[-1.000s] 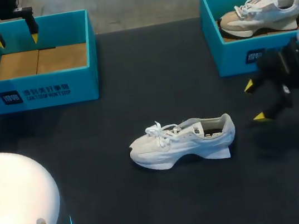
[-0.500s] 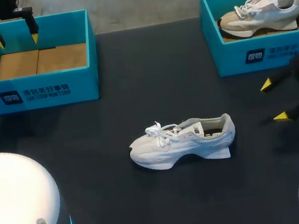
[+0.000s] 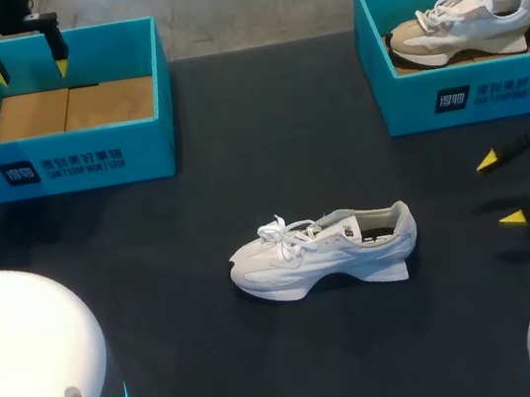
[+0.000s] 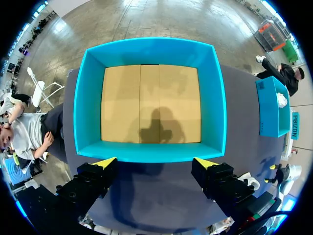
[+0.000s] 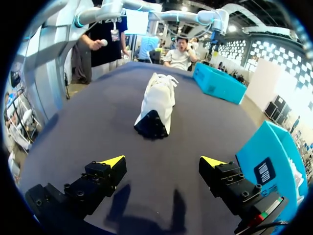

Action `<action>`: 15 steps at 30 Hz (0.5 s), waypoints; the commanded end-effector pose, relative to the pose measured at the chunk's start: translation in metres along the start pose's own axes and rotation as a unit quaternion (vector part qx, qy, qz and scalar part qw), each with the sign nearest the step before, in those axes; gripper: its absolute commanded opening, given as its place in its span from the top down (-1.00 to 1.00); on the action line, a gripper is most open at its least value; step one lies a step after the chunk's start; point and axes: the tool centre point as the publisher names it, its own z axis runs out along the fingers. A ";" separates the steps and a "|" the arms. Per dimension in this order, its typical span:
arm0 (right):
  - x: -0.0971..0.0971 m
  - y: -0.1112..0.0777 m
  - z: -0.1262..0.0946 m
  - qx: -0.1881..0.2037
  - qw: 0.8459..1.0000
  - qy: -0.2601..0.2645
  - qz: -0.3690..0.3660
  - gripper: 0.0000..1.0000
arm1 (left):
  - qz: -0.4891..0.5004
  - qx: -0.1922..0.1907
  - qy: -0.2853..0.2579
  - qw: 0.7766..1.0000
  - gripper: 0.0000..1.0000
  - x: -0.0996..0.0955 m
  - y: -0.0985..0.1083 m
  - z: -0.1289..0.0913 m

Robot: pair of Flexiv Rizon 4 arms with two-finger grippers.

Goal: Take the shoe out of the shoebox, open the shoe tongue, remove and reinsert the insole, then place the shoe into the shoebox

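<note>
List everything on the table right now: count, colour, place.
white shoe: 1, white, on its sole in the middle of the table, toe toward the left side
left box: 1, blue with a bare brown cardboard floor, far left of the table, nothing inside
right box: 1, blue, far right of the table
tan shoe: 1, tan and white, inside the right box
table: 1, dark top
left gripper: 1, black with yellow tips, open, above the left box's near side
right gripper: 1, black with yellow tips, open, empty, to the right of the white shoe's heel
</note>
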 end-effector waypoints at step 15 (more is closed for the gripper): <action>-0.003 -0.018 0.012 -0.023 1.000 0.003 0.016 -1.00 | 0.000 0.000 0.000 1.000 -1.00 0.000 0.000 -0.001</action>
